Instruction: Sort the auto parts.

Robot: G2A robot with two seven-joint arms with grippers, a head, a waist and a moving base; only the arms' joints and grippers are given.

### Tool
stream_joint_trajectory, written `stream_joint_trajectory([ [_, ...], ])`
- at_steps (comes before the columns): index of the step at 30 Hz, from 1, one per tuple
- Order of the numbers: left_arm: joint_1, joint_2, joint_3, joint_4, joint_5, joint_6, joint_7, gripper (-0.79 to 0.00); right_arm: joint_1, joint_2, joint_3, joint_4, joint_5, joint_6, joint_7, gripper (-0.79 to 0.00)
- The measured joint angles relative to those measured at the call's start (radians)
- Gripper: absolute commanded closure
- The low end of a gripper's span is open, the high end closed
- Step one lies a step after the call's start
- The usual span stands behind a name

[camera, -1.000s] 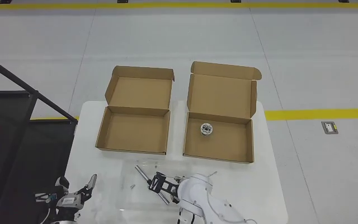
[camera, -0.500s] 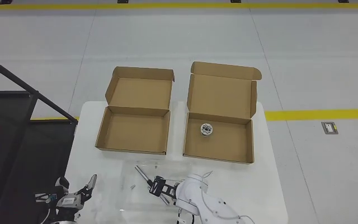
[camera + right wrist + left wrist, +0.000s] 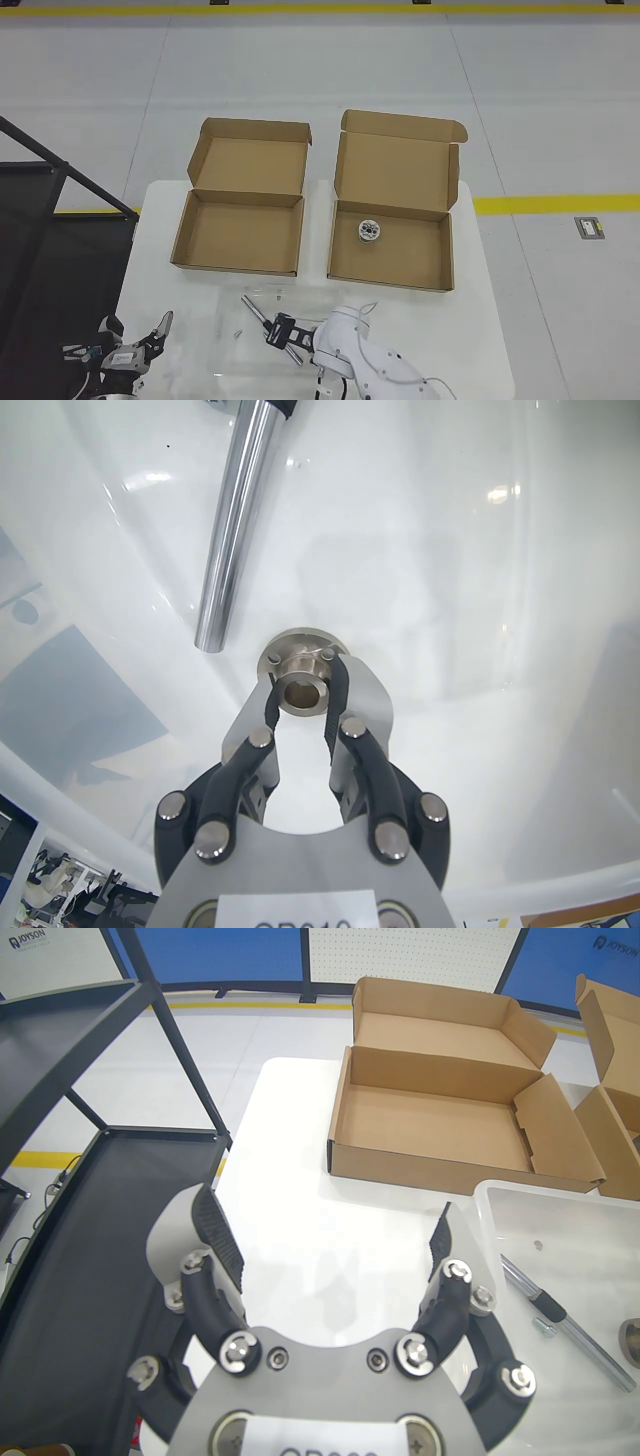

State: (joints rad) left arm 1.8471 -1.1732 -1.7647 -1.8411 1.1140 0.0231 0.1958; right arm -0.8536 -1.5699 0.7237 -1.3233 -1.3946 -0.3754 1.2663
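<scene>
On the far half of the white counter (image 3: 480,320), seen from above, two open cardboard boxes sit side by side with lids folded back. The left box (image 3: 238,235) is bare inside. The right box (image 3: 400,255) holds one round metal part (image 3: 370,231) near its far wall. Near the front edge lies a clear tray (image 3: 235,355) containing a shiny rod (image 3: 255,311) and a tiny bolt (image 3: 237,333). The right end effector (image 3: 280,335) is down inside this tray, just right of the rod. The left end effector (image 3: 137,328) hangs by the near left corner of the counter.

Left wrist camera: the left end effector (image 3: 325,1223) is released, its ribbed pads (image 3: 215,1228) spread wide over bare counter (image 3: 280,1128). Beyond it is the left box (image 3: 435,1128). The clear tray (image 3: 482,1193) is to its right with the rod (image 3: 565,1318) and bolt (image 3: 545,1328) inside. A black shelf cart (image 3: 100,1208) stands left of the counter.

Right wrist camera: the right end effector (image 3: 302,687) is clenched on a flanged bushing (image 3: 300,695). Its pads (image 3: 337,690) press either side of the hub, and the flange seems to rest on the floor of the clear tray (image 3: 450,550), though glare makes contact hard to judge. The rod (image 3: 225,550) ends just beside the bushing.
</scene>
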Motion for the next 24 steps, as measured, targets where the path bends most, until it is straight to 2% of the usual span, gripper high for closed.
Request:
stream_joint_trajectory([
  [7, 0.0, 0.0, 0.0, 0.0, 0.0, 0.0, 0.0, -0.785, -0.03, 0.02, 0.078, -0.108, 0.042, -0.037, -0.094, 0.0],
  [16, 0.0, 0.0, 0.0, 0.0, 0.0, 0.0, 0.0, -0.785, -0.197, 0.087, 0.338, -0.453, 0.083, -0.15, -0.318, 0.0],
  [20, 0.0, 0.0, 0.0, 0.0, 0.0, 0.0, 0.0, -0.785, -0.24, 0.106, 0.455, -0.534, 0.073, -0.119, -0.403, 0.0],
  [24, 0.0, 0.0, 0.0, 0.0, 0.0, 0.0, 0.0, -0.785, -0.221, 0.112, 0.532, -0.503, 0.045, -0.022, -0.451, 0.0],
])
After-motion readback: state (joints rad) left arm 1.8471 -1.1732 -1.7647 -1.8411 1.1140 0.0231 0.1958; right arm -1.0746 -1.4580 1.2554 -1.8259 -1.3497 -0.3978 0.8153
